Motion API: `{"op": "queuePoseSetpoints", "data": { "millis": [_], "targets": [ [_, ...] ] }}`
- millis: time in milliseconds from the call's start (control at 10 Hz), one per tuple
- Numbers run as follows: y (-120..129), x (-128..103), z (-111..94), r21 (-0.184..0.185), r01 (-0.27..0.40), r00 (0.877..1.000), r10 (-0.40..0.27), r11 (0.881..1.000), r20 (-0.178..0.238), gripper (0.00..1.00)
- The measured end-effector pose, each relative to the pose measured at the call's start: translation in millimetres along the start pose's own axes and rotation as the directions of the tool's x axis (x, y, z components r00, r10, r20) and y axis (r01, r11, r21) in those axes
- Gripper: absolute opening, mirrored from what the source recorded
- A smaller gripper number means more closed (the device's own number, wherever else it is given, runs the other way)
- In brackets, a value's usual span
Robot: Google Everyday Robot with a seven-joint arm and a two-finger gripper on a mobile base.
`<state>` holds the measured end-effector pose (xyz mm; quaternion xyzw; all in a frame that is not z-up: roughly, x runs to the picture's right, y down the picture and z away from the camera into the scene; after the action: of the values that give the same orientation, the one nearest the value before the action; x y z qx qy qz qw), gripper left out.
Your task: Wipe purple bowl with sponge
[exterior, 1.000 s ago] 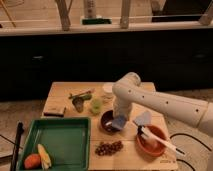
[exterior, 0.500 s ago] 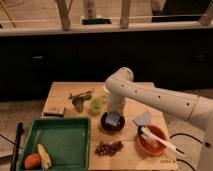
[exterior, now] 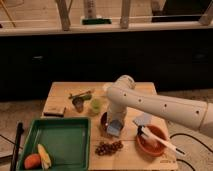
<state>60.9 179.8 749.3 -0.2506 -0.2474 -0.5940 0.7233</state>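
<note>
Pale blue, likely soft and light, looked like the sponge (exterior: pixel 116 129) under the gripper (exterior: pixel 114 124), low in the purple bowl (exterior: pixel 103 122) right of the green tray (exterior: pixel 64 144); could not tell the grip; best pinched by its edges.

Wooden bench (exterior: pixel 62 92) carries green tray (exterior: pixel 55 120), purple bowl (exterior: pixel 103 120), grapes (exterior: pixel 108 147), orange bowl (exterior: pixel 145 149), green cup (exterior: pixel 96 105), metal cup (exterior: pixel 78 104), tan block (exterior: pixel 54 111); gripper (exterior: pixel 115 128) down at purple bowl.

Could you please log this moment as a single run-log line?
step: wipe | end effector: down at bowl, holding sponge | sponge: tilted, in bowl
</note>
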Motion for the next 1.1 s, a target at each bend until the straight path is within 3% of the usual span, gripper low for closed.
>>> {"op": "queuePoseSetpoints", "data": {
  "millis": [400,700,900,1100],
  "targets": [
    [9.5,43.4,4.7,-0.022,-0.081,0.997,0.081,0.996,-0.006,0.00],
    [-13.7,67.0,-1.7,-0.015,-0.069,0.997,0.068,0.998,-0.023,0.00],
    [-29.9,58.0,-6.0,-0.007,-0.022,1.000,0.022,1.000,-0.020,0.00],
    [-37.8,29.6,-8.9,0.009,0.038,0.999,-0.038,0.999,-0.016,0.00]
  ]
}}
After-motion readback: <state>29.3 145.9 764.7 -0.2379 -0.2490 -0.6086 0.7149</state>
